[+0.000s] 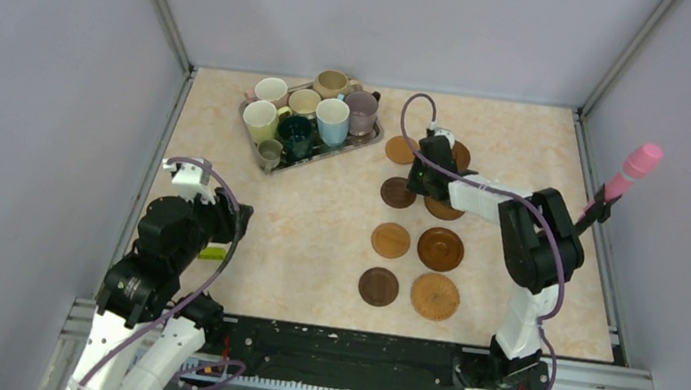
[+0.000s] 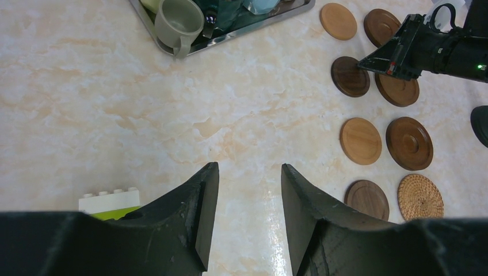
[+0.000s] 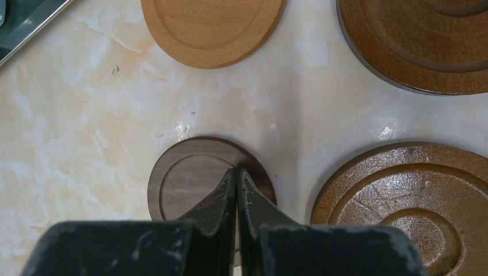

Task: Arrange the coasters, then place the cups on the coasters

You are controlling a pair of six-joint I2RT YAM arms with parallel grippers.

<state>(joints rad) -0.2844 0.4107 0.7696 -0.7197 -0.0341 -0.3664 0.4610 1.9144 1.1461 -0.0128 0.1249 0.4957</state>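
Several round wooden coasters lie in two columns right of centre, among them a light one [image 1: 390, 240] and a woven one [image 1: 435, 297]. My right gripper [image 3: 237, 171] is shut, with nothing between its jaws. Its tips rest on the far right part of a small dark brown coaster [image 3: 184, 184], the second one down in the left column [image 1: 397, 193]. Around it lie a light wood coaster [image 3: 213, 29] and two larger brown ones [image 3: 420, 40] [image 3: 408, 201]. The cups [image 1: 312, 115] stand together on the metal tray [image 2: 253, 29]. My left gripper [image 2: 247, 169] hangs open over bare table at the near left.
A white and green toy block [image 2: 109, 204] lies near my left gripper. A pink-tipped stick [image 1: 638, 163] rises at the right edge behind my right arm. Grey walls close off the back and both sides.
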